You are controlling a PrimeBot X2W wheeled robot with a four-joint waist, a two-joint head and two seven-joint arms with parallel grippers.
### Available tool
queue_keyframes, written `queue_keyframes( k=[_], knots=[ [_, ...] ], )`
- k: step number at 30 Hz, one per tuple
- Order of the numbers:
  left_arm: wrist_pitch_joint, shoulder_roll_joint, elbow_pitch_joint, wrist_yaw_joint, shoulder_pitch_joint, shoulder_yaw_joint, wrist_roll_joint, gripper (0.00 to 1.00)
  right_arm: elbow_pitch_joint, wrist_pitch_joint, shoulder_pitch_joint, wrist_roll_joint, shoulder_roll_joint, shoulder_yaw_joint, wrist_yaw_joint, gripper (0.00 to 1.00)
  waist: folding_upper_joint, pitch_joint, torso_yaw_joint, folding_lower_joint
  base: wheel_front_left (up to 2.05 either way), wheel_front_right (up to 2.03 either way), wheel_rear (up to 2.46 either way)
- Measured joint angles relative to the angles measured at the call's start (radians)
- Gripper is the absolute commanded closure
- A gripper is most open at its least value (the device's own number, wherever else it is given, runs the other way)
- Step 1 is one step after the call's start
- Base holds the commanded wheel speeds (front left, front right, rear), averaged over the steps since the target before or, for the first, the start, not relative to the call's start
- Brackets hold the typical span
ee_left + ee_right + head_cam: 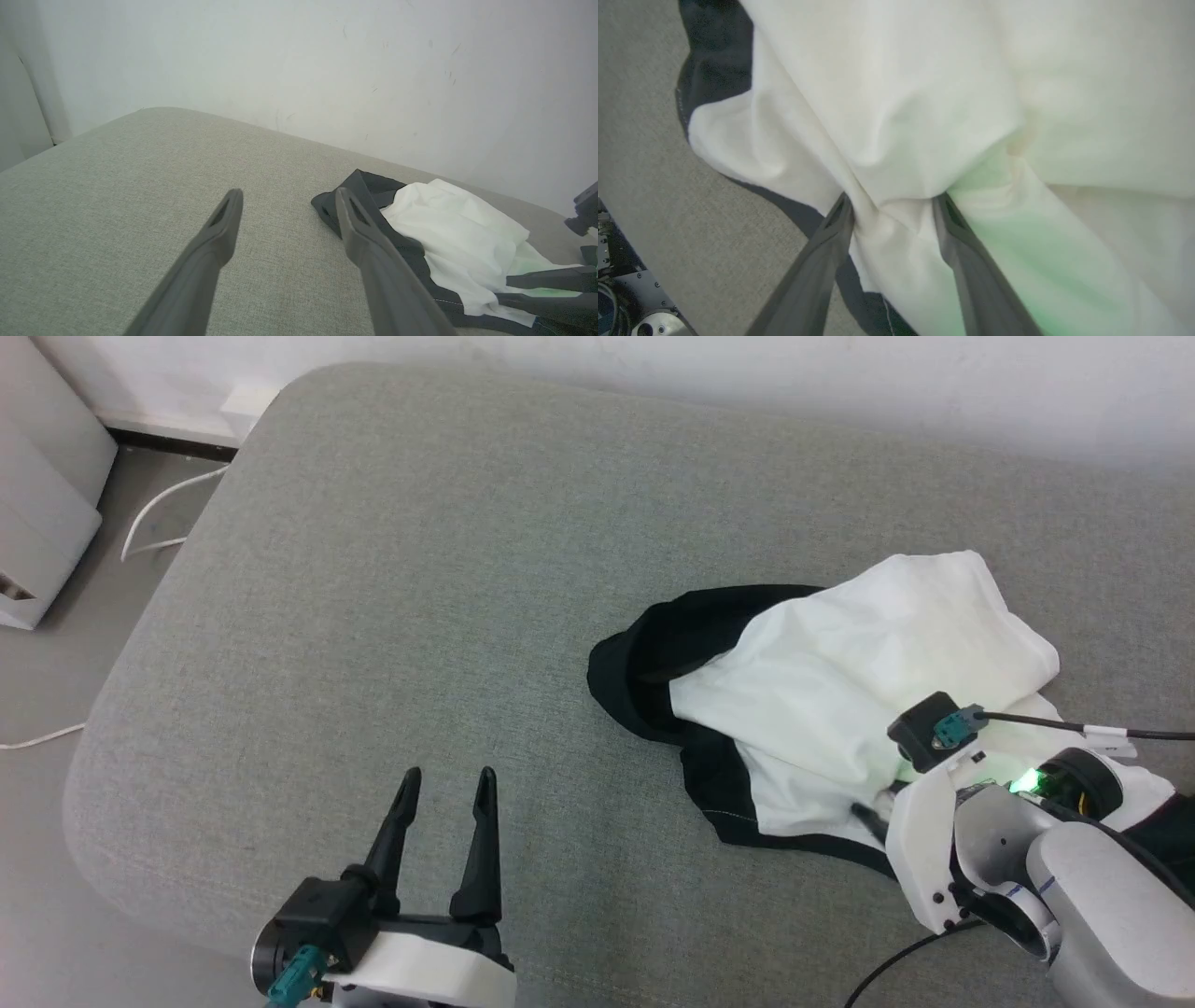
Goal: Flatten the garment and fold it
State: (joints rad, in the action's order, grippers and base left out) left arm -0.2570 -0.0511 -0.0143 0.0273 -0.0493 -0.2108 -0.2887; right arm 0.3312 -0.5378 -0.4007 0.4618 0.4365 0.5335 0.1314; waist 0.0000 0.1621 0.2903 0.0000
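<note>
The garment [868, 653] lies crumpled on the right part of a grey cushion [420, 569], white panel on top, black sleeve and edges showing at its left and near side. My right gripper [894, 205] presses down into the white cloth, its jaws apart with a raised fold of fabric between the fingers. A green light from the right wrist [1027, 779] tints the cloth. My left gripper [448, 779] hovers open over bare cushion, well to the left of the garment [458, 233], with nothing in it. The left wrist view catches the right arm's fingers [537, 280] on the garment's near edge.
The cushion's rounded edge [103, 728] falls off at the left to a grey floor with white cables [159, 513] and a pale appliance [37, 523]. A white wall [747, 383] runs along the far side. A black cable [1074, 723] trails from the right wrist.
</note>
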Motion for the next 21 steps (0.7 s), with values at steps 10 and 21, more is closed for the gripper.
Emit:
queue_keyframes(
  k=[10,21],
  knots=[
    [0.0,0.0,-0.001,0.001,-0.001,0.009,0.0,0.0,-0.09,-0.01,-0.019,0.066,-0.015,0.033,0.0,1.0,0.0,-0.013,-0.019,0.0001,0.0,0.0,0.0],
    [0.0,0.0,0.0,0.009,-0.006,0.001,-0.002,0.0,-0.248,-0.229,0.091,0.214,0.076,0.04,0.0,0.56,0.0,-0.043,-0.065,0.0,0.0,0.0,0.0]
  ],
)
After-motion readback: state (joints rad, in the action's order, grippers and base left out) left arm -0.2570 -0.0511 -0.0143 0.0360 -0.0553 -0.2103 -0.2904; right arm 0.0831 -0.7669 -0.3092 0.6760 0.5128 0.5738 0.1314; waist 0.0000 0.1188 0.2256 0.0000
